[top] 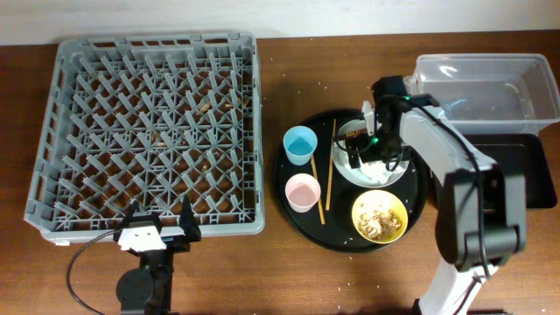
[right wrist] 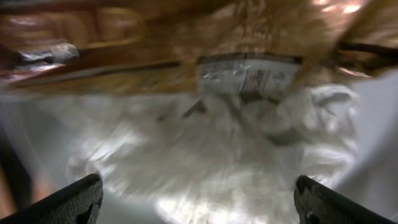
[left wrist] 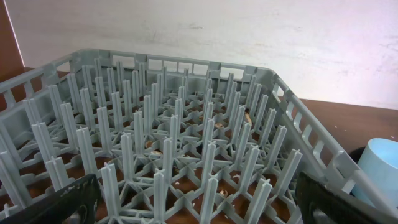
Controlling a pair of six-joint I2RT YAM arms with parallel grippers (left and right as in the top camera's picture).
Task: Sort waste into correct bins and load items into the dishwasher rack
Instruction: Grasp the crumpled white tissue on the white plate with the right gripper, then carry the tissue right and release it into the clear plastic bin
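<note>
While the right claw [top: 360, 150] is hovering, jaws apart, over napkins [right wrist: 186, 155] and wrapper [top: 353, 133] on the plate [top: 393, 175], chopsticks [top: 330, 171] are lying just left; the left claw [top: 159, 229] is resting, jaws apart, at the rack's [top: 149, 122] near edge.

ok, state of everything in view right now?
dishwasher rack: empty of dishes
blue cup: upright, empty
pink cup: upright, empty
yellow bowl: upright, food scraps inside
plate: napkins on it
clear tub: empty
chopsticks: lying on round tray
left hand: open, empty
right hand: open, over plate
</note>
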